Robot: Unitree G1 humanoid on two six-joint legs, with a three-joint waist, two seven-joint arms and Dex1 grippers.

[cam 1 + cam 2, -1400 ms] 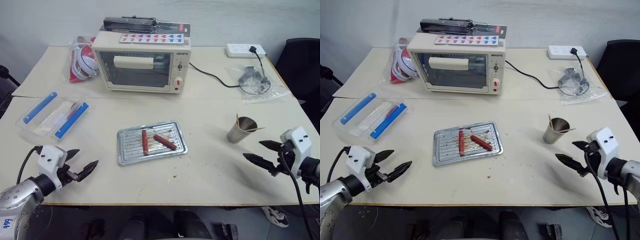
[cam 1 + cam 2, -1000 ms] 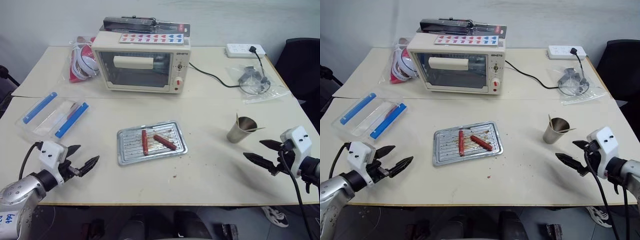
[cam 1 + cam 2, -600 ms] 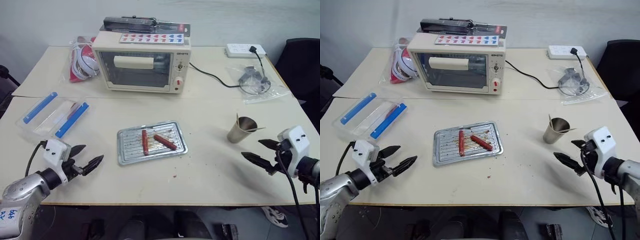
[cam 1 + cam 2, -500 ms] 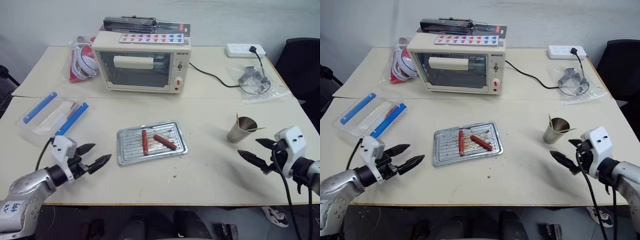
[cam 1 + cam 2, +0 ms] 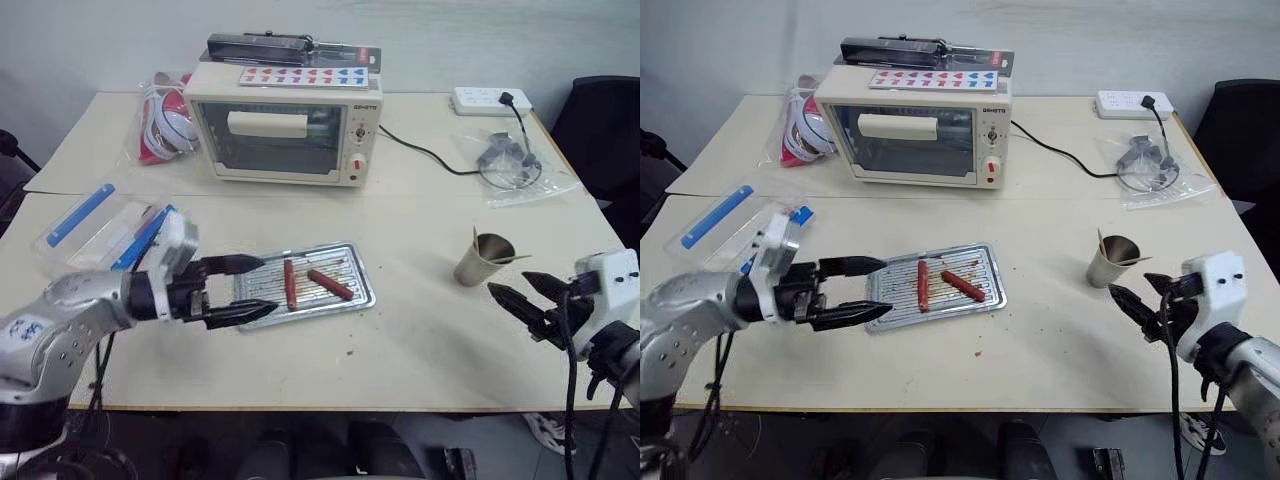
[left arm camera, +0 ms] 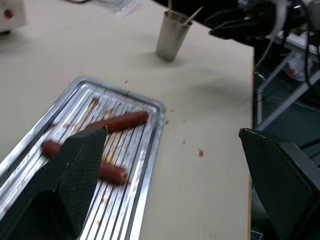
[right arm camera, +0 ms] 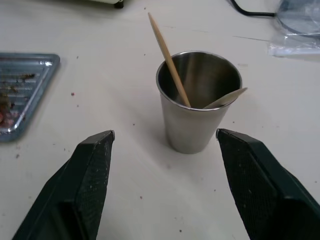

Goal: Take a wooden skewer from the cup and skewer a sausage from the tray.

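A small tapered metal cup (image 7: 197, 102) stands upright on the pale surface (image 5: 420, 330), and the right end effector (image 7: 165, 150) faces it head-on from just in front, its two black fingers spread apart with the cup framed in the gap between them, not yet touching. This is the nearer arm by far; seen from the head, the cup sits just beside and slightly ahead-left of that end effector.

In the cup, a wooden skewer (image 7: 168, 60) leans steeply, its long axis running from the cup floor up and away toward the tray side, its upper part standing well clear of the rim. A second pale wooden piece (image 7: 225, 98) lies low across the rim on the opposite side; what it is cannot be made out. The skewer is very thin, straight and light tan, so a grasp would likely have to close on the part above the rim.

The left end effector (image 5: 240, 290) hangs wide open and empty over the near-left edge of the ribbed silver tray (image 5: 345, 300), well apart from the cup. Two small reddish-brown sausages (image 5: 289, 284) lie on the tray near each other, unskewered.
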